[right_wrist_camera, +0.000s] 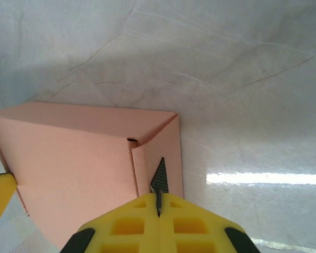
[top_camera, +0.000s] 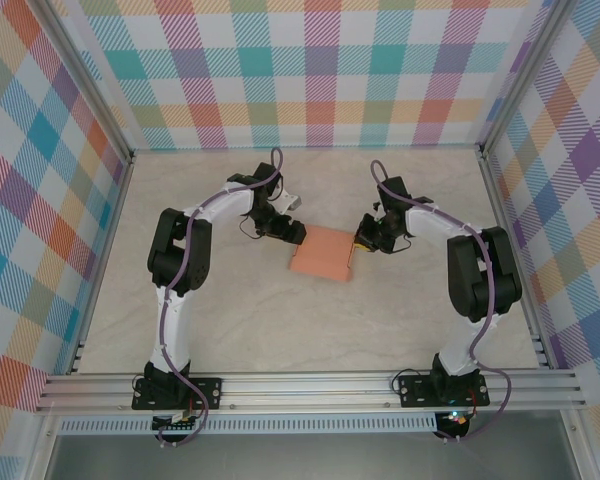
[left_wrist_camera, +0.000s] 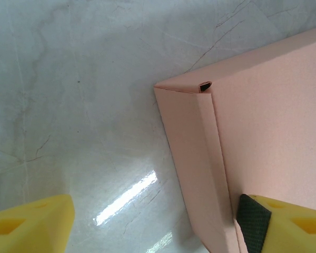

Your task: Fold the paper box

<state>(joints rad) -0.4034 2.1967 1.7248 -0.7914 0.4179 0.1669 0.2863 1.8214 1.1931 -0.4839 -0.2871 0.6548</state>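
The paper box (top_camera: 322,252) lies mid-table (top_camera: 230,320), shallow, with its walls folded. At its 10 o'clock corner the left end effector (top_camera: 286,232) gapes wide, one finger (left_wrist_camera: 263,226) over the box. At 3 o'clock the right end effector (right_wrist_camera: 159,182) is closed tight against the side wall.

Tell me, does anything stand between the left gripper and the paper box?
Nothing visible does. The left gripper is open and straddles a side wall of the paper box: one finger is over the table, the other over the card.
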